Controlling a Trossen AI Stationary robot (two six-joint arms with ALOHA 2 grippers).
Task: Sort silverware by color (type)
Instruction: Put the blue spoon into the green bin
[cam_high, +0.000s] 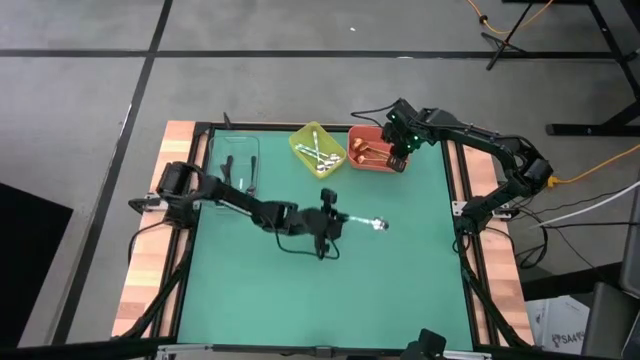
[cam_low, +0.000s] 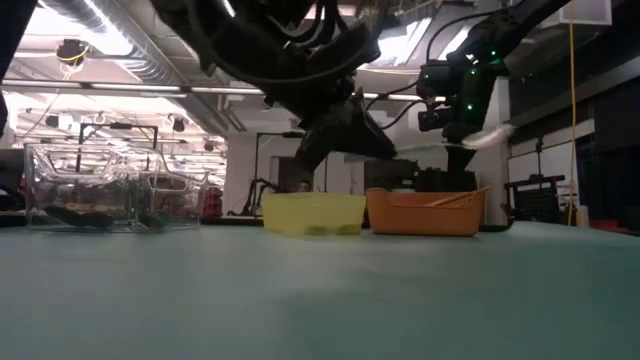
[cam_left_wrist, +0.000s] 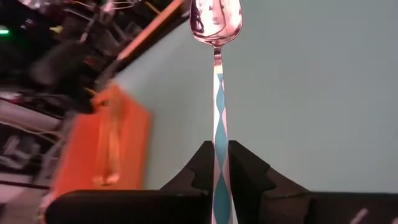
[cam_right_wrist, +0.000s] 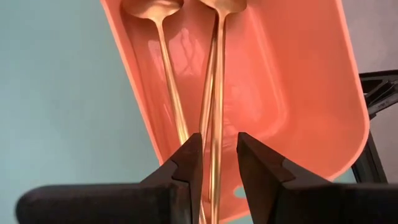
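Observation:
My left gripper (cam_high: 334, 222) is over the middle of the green mat, shut on a silver spoon with a teal-and-white diamond handle (cam_left_wrist: 219, 118). The spoon's bowl (cam_high: 378, 224) points toward the table's right. My right gripper (cam_high: 400, 152) hangs over the orange tray (cam_high: 368, 150) at the far edge, its fingers a little apart (cam_right_wrist: 219, 171). Copper-gold spoons (cam_right_wrist: 171, 93) lie in that tray, and one handle (cam_right_wrist: 214, 149) shows in the gap between the fingers. Silver spoons (cam_high: 320, 150) lie in the yellow tray (cam_high: 303, 140). Dark spoons (cam_low: 90, 215) lie in the clear box (cam_high: 235, 160). My left gripper pinches the spoon's teal-patterned handle (cam_left_wrist: 219, 155) between its two fingers, coming about level from the table's left and lying along the handle. The spoon sticks straight out past the fingertips, bowl (cam_left_wrist: 216, 22) foremost, lifted clear of the mat. My right gripper: whether a finger (cam_right_wrist: 194, 168) touches the copper handle, I cannot tell.
The three containers stand in a row along the mat's far edge: clear box, yellow tray (cam_low: 312, 214), orange tray (cam_low: 425, 212). A raised dark frame (cam_high: 455, 200) borders the green mat (cam_high: 330, 290), and the mat's near half is free room.

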